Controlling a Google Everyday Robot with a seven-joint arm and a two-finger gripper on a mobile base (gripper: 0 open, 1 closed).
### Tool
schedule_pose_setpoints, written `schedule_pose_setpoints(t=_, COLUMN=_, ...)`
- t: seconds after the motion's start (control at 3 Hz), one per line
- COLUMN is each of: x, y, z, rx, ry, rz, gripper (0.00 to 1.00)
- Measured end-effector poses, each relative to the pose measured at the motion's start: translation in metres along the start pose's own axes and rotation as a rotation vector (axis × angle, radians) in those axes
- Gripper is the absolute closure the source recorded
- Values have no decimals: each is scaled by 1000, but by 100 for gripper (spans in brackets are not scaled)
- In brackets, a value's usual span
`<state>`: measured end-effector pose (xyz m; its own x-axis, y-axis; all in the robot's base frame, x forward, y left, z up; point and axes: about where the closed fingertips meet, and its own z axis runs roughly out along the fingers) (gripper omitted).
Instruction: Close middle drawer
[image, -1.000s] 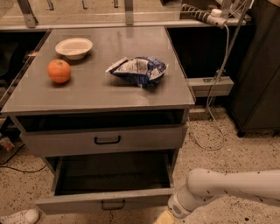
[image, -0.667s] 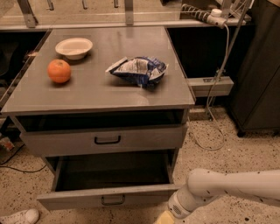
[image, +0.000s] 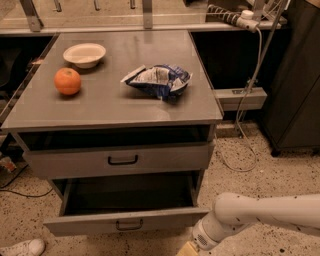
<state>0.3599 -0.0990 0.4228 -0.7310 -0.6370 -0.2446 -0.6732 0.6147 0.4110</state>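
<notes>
The middle drawer (image: 125, 220) is a wide grey drawer with a low flat front and a small black loop handle (image: 129, 225). It stands pulled out from the cabinet, its inside dark and empty. My white arm (image: 265, 212) comes in from the lower right. My gripper (image: 188, 248) is at the bottom edge of the picture, just below the right end of the drawer's front, and is mostly cut off.
The taller top drawer (image: 120, 160) sits slightly open above it. On the cabinet top (image: 115, 105) lie an orange (image: 67, 81), a white bowl (image: 85, 54) and a crumpled chip bag (image: 159, 80). A white shoe (image: 20, 247) is at lower left; cables hang at right (image: 250, 85).
The middle drawer's front has slid a little way back toward the cabinet. My arm stays at its right end.
</notes>
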Motion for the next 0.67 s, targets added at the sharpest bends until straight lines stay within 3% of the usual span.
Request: schedule_pose_setpoints(t=0.67, x=0, y=0, z=0, rx=0, ry=0, rz=0, gripper=89)
